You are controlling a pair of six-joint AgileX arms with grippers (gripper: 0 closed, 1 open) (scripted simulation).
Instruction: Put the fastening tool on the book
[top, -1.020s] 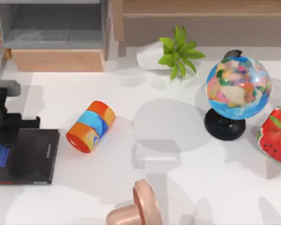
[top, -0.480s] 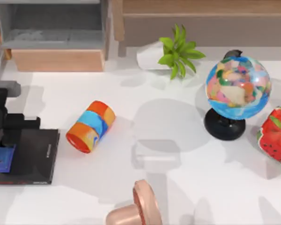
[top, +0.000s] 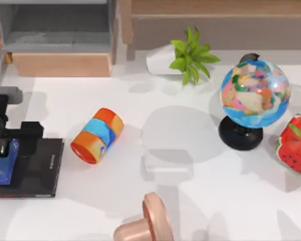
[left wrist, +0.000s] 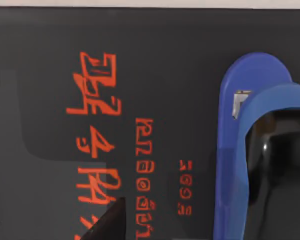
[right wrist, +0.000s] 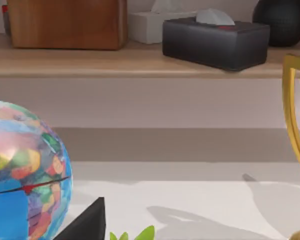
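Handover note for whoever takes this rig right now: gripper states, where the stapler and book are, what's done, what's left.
Left gripper: open, above the book's far edge at the table's left, jaws either side of the stapler's far end, not clamping it.
Right gripper: a dark fingertip shows near the globe in its wrist view; state unclear.
Stapler: lying flat on the book, beside the red lettering.
Done: stapler placed and released.
Left: probably just lift the left arm clear.

White table (top: pixel 190 201), bearing black book (top: pixel 37 175) at left edge, striped cylinder (top: pixel 97 135), potted plant (top: pixel 183 56), globe (top: pixel 253 100), strawberry (top: pixel 295 145), copper-pink object (top: pixel 145 223).
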